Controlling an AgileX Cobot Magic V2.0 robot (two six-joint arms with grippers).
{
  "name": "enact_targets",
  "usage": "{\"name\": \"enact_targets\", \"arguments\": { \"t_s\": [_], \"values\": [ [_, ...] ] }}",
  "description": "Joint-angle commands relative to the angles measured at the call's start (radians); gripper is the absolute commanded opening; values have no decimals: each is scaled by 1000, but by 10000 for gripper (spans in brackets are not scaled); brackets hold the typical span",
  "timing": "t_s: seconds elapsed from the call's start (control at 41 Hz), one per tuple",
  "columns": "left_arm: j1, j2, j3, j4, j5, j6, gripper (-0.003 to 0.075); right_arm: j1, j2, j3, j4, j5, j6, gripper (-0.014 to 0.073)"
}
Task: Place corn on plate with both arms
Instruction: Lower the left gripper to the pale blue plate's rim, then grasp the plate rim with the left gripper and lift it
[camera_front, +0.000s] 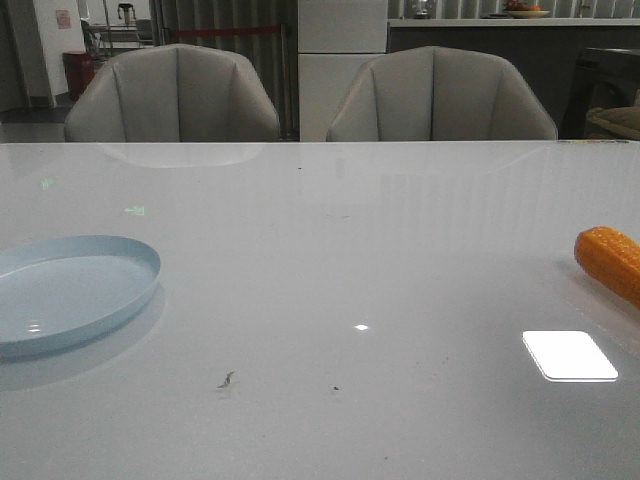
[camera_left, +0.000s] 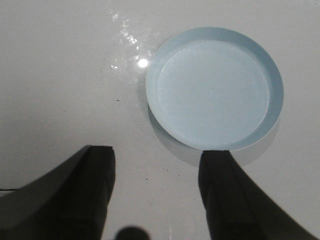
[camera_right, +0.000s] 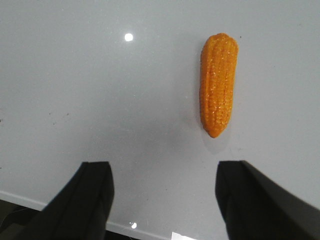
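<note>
The orange corn (camera_front: 610, 262) lies on the white table at the right edge of the front view, partly cut off. In the right wrist view the corn (camera_right: 218, 84) lies whole, ahead of my open, empty right gripper (camera_right: 162, 167) and apart from it. The pale blue plate (camera_front: 70, 290) sits empty at the table's left. In the left wrist view the plate (camera_left: 215, 89) lies just beyond my open, empty left gripper (camera_left: 157, 152), one fingertip (camera_left: 216, 160) near its rim. Neither arm shows in the front view.
Two grey chairs (camera_front: 175, 95) (camera_front: 440, 98) stand behind the table's far edge. Small dark specks (camera_front: 226, 380) lie on the tabletop near the front. A flat white rectangle (camera_front: 569, 355) shows on the glossy surface at the right.
</note>
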Motion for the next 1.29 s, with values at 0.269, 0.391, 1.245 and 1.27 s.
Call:
{"name": "enact_targets", "arguments": {
  "t_s": [0.269, 0.391, 1.245, 1.27],
  "values": [
    [-1, 320, -246, -16, -28, 3, 443, -2, 10, -34, -2, -83, 40, 546],
    [-1, 423, -318, -16, -35, 3, 443, -2, 16, -34, -2, -86, 54, 546],
    [-1, 887, -402, -45, -79, 3, 419, -2, 23, -34, -2, -70, 54, 546],
    [-1, 890, -402, -45, -81, 3, 407, -2, 23, -34, -2, -70, 54, 546]
  ]
}}
